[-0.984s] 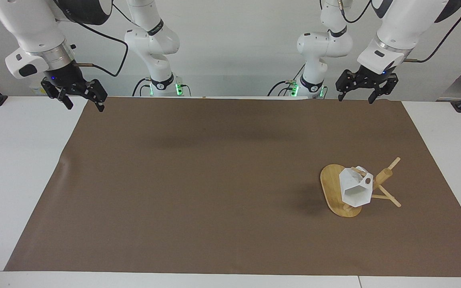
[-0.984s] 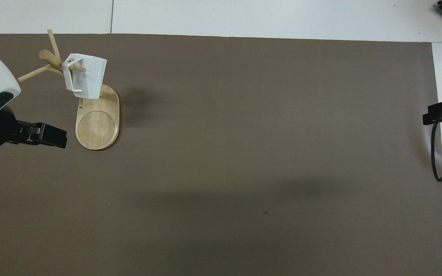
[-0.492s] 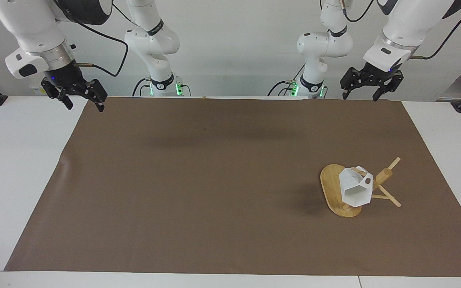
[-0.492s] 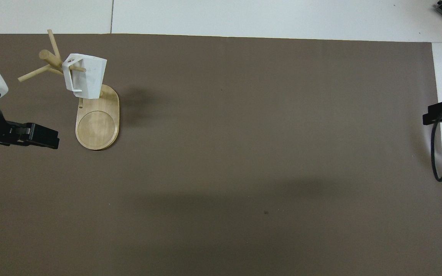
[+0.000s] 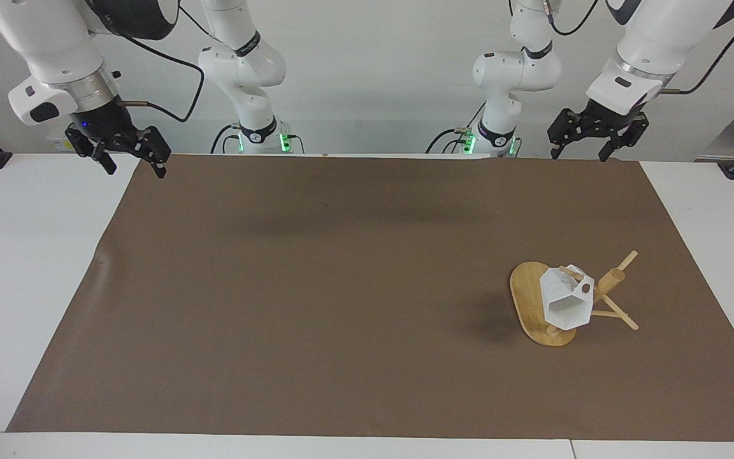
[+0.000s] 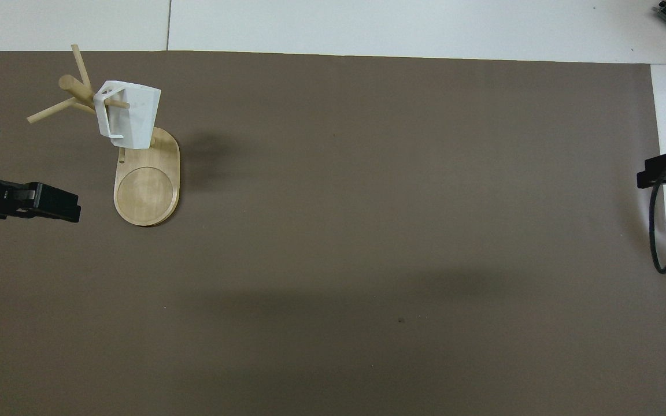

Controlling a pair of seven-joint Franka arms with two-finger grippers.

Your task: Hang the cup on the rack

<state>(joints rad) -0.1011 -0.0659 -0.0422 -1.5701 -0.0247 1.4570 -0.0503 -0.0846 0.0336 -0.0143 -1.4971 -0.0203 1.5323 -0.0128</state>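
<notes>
Small white faceted cup (image 5: 568,303) hangs by its pierced handle on a thin peg of the light bamboo mug rack (image 5: 545,312), on the brown mat (image 5: 341,287) toward the left arm's end. Left gripper (image 5: 596,137) raised over the mat's robot-side edge, fingers spread, empty. Right gripper (image 5: 130,153) over its own mat corner, fingers spread, empty.

We see a white table (image 5: 35,268) that fills most of both views. A large brown mat (image 5: 341,287) lies flat on it and covers its middle, so the white top shows only as strips around the mat. In the lower right of the facing view, the rack (image 5: 536,309) stands on the mat with its flat oval base. In the overhead view the same rack (image 6: 147,190) is in the upper left of the frame.
</notes>
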